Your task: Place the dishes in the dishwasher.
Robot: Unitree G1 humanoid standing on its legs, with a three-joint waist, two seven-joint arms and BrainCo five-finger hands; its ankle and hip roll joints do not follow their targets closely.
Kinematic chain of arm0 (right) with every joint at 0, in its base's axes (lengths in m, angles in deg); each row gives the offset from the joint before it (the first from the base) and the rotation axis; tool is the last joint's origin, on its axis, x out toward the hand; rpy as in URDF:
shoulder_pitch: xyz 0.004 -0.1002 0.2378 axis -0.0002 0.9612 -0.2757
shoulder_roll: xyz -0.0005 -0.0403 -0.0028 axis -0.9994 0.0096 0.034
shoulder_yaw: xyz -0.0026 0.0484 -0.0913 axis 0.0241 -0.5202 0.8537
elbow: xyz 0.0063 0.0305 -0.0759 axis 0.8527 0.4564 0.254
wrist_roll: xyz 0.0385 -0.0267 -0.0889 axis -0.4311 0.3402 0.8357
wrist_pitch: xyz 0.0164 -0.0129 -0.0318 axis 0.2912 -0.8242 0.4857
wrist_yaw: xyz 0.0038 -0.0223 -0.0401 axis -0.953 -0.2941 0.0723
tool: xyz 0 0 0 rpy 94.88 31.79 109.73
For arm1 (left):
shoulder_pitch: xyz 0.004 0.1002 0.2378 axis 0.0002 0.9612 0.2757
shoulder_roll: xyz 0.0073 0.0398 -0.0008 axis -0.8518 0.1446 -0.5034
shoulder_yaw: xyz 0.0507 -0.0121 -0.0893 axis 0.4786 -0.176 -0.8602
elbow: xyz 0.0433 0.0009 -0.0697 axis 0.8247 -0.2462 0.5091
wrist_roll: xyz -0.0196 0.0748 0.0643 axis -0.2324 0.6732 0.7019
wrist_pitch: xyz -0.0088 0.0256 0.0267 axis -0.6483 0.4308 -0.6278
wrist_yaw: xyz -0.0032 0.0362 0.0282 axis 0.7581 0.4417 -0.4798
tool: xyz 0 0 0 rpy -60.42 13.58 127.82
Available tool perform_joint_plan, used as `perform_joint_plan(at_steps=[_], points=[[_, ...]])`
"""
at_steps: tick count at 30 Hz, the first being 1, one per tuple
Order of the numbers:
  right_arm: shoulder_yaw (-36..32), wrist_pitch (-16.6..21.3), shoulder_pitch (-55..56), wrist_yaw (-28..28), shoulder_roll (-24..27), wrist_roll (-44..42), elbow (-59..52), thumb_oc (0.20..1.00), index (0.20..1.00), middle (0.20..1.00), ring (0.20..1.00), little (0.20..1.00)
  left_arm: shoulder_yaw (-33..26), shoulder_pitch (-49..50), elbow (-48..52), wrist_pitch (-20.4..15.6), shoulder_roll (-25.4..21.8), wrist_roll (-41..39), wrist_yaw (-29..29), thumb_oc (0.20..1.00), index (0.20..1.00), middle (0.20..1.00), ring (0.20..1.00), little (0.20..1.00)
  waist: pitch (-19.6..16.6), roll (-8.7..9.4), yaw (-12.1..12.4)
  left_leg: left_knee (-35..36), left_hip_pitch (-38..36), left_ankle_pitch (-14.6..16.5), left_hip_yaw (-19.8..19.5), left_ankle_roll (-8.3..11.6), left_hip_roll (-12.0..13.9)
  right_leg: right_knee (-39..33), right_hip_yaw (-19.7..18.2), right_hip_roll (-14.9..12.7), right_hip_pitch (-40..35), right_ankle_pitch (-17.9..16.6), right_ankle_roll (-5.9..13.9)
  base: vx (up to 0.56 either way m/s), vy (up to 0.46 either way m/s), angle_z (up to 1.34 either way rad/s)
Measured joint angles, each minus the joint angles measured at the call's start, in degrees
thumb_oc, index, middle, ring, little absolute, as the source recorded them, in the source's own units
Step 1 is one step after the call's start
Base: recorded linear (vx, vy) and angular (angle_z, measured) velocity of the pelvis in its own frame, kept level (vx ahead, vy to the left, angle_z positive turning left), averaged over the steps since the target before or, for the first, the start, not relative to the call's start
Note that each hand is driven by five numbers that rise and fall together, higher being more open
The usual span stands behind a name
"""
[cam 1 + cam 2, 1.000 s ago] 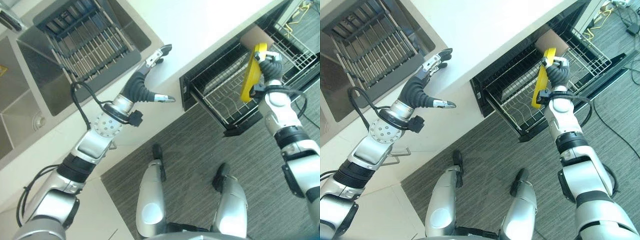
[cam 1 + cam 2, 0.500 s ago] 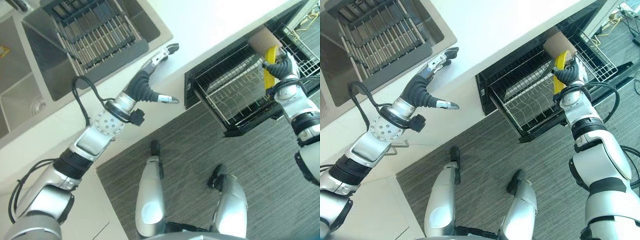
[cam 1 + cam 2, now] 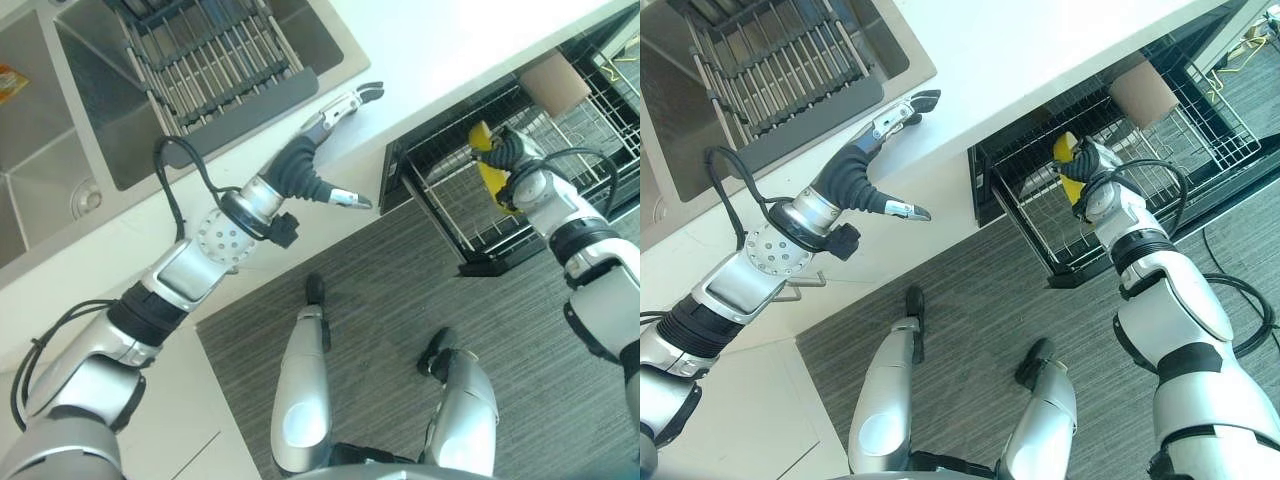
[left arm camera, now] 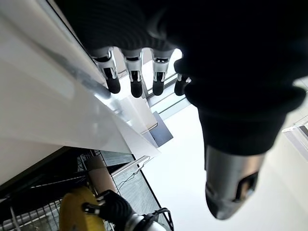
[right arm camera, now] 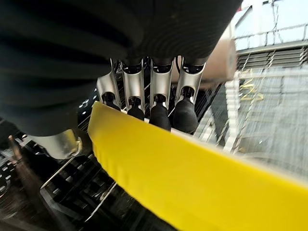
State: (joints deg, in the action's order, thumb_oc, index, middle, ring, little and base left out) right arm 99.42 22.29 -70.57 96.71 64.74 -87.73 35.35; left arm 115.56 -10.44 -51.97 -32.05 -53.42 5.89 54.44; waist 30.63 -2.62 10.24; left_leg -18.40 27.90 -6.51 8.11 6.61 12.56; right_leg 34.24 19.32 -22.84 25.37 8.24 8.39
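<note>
Right wrist view: robot hand [image 5: 144, 103] grips yellow plate [image 5: 192, 183].

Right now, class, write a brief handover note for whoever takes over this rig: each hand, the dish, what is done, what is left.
Right hand: shut on the yellow plate, held on edge low in the pulled-out dishwasher rack.
Left hand: open, empty, raised over the white counter.
Done: plate carried to the rack.
Left: seat the plate between the tines and let go. The sink rack looks empty of dishes.
</note>
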Motion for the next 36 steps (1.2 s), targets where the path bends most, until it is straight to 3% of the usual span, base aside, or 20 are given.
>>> perform_joint_plan(at_steps=[4, 13, 16, 21, 27, 28, 29, 36], points=[[0.1, 0.1, -2.4, 0.2, -0.8, 1.5, 0.3, 0.2, 0.2, 0.2, 0.2, 0.2, 2.3, -2.0, 1.2, -0.7, 0.2, 0.2, 0.1, 1.0, 1.0, 1.0, 1.0, 1.0, 0.0, -0.38, 0.1, -1.6, 2.1, 0.6, -0.2, -0.91, -1.5, 0.5, -0.3, -1.8, 1.7, -0.4, 0.72, -0.01, 0.077, 0.08], [-0.1, -0.2, -5.0, 3.0, -0.9, 0.9, 2.7, 0.2, 0.2, 0.2, 0.2, 0.2, 2.1, -1.9, 3.9, -2.5, 0.1, 0.2, -0.7, 1.0, 1.0, 1.0, 1.0, 1.0, -0.1, -1.72, 0.7, -1.6, 5.3, 0.2, -0.7, -0.96, -1.7, 1.3, -0.7, -1.7, 5.2, -0.1, 0.15, 0.0, 0.007, 0.0], [-1.4, -0.2, -5.0, 5.7, -0.1, -3.8, 4.2, 0.2, 0.2, 0.2, 0.2, 0.2, 2.1, -1.9, 4.8, -2.9, 0.1, 0.2, -1.3, 1.0, 1.0, 1.0, 1.0, 1.0, -0.1, -2.01, 0.6, -1.7, 6.3, 0.1, -0.7, -0.99, -1.7, 1.5, -0.9, -1.8, 6.3, 0.0, 0.13, 0.0, 0.0, 0.0], [-9.7, -1.1, -4.7, 10.0, 1.8, -12.9, 7.0, 0.2, 0.2, 0.2, 0.2, 0.2, 1.9, -1.8, 6.4, -2.8, 0.0, 0.3, -2.8, 1.0, 1.0, 1.0, 1.0, 1.0, 0.0, -2.42, 0.2, -1.8, 7.4, 0.0, -0.1, -1.1, -1.7, 1.8, -1.6, -1.8, 8.1, -0.1, 0.03, -0.03, 0.038, -0.04], [-9.3, -1.4, -4.7, 10.2, 2.7, -13.4, 7.2, 0.2, 0.2, 0.2, 0.2, 0.2, 1.6, -1.7, 7.3, -2.7, 0.0, 0.3, -4.0, 1.0, 1.0, 1.0, 1.0, 1.0, -0.1, -3.29, -0.3, -2.0, 8.1, 0.0, 0.1, -1.19, -1.7, 1.8, -1.9, -1.8, 9.0, -0.5, 0.37, -0.01, 0.032, -0.02], [-9.2, -1.4, -4.7, 10.2, 2.7, -13.4, 7.1, 0.294, 0.294, 0.294, 0.294, 0.294, 1.6, -1.7, 7.3, -2.7, 0.0, 0.3, -4.0, 1.0, 1.0, 1.0, 1.0, 1.0, -0.1, -3.3, -0.3, -2.0, 8.2, 0.0, 0.1, -1.19, -1.7, 1.8, -1.9, -1.8, 9.0, -0.6, 0.55, 0.0, 0.0, 0.0], [-9.2, -1.4, -4.7, 10.0, 2.5, -13.5, 7.1, 1.0, 1.0, 1.0, 1.0, 1.0, 1.6, -1.7, 7.3, -2.7, 0.0, 0.3, -4.0, 1.0, 1.0, 1.0, 1.0, 1.0, -0.1, -3.3, -0.3, -2.0, 8.2, 0.0, 0.1, -1.19, -1.7, 1.8, -1.9, -1.8, 9.0, -0.6, 0.56, 0.0, 0.0, 0.0], [-9.1, -2.5, -4.7, 3.4, 0.6, -14.7, 7.8, 1.0, 1.0, 1.0, 1.0, 1.0, 1.5, -1.8, 7.5, -2.7, 0.1, 0.3, -4.1, 1.0, 1.0, 1.0, 1.0, 1.0, -0.1, -3.39, -0.2, -1.9, 8.5, 0.0, 0.4, -1.18, -1.7, 1.8, -2.3, -1.7, 9.7, -0.4, 0.0, 0.0, 0.001, -0.01]])
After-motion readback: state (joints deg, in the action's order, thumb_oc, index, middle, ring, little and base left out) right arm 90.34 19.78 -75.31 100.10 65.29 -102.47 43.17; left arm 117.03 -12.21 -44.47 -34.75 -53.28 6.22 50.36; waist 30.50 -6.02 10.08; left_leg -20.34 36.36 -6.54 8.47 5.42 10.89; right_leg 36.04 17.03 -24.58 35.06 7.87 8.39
